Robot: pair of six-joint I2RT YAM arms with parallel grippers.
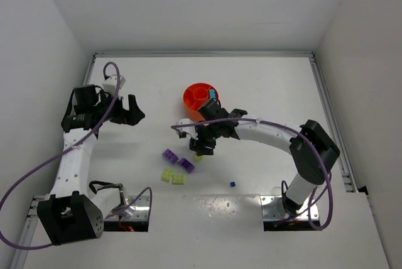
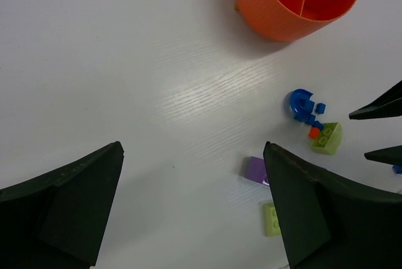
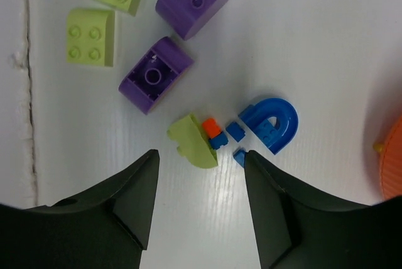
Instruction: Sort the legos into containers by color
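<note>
While the right gripper [image 3: 200, 153] hangs open over a lime brick [image 3: 192, 144] on the surface [image 3: 314, 43], the left gripper [image 2: 193, 146] is open too, empty.

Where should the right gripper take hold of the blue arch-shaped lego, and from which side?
Probably from straight above, since the blue arch lies flat. Close the right gripper across the arch's two outer sides near its curved end. That end looks free, while small blue bits crowd its open end.
</note>
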